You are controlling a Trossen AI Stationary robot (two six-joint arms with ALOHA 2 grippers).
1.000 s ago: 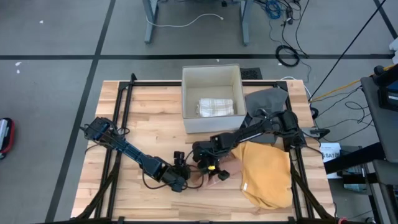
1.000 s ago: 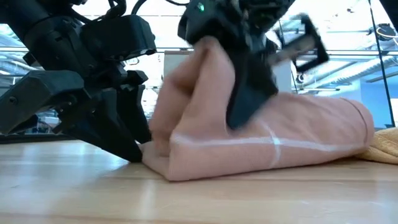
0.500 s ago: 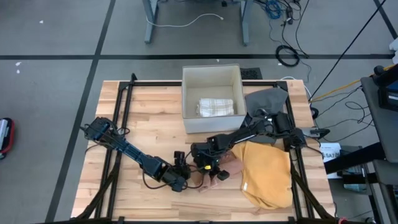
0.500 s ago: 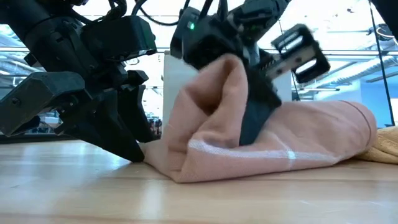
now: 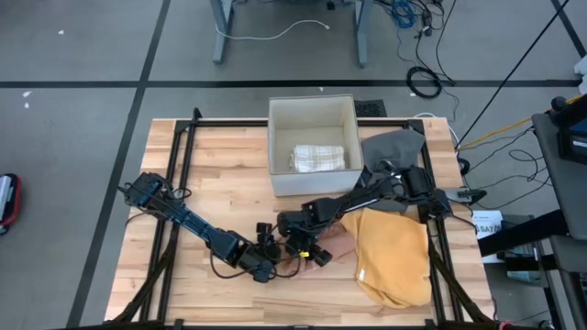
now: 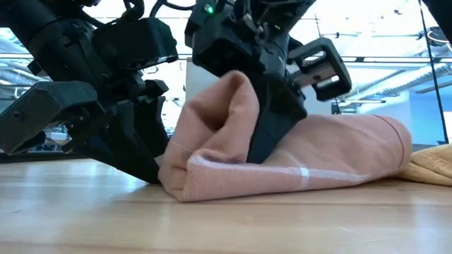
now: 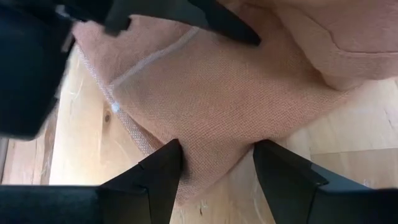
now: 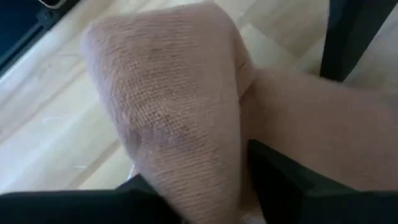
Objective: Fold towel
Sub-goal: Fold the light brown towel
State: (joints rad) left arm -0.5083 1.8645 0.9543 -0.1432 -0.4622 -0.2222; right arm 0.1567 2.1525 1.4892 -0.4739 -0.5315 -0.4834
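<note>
Pink towel [image 5: 323, 249] lay bunched at counter [image 5: 229, 174] 6 o'clock edge, long axis 3–9. Left tool [image 7: 214, 180] open, straddling 9 o'clock corner. Right tool [image 5: 307, 246] around fold; jaws opening.

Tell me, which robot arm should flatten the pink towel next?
Probably the right. Its fingers are already down around the pink towel's raised fold, while the left fingers sit open around its corner on the table.
</note>
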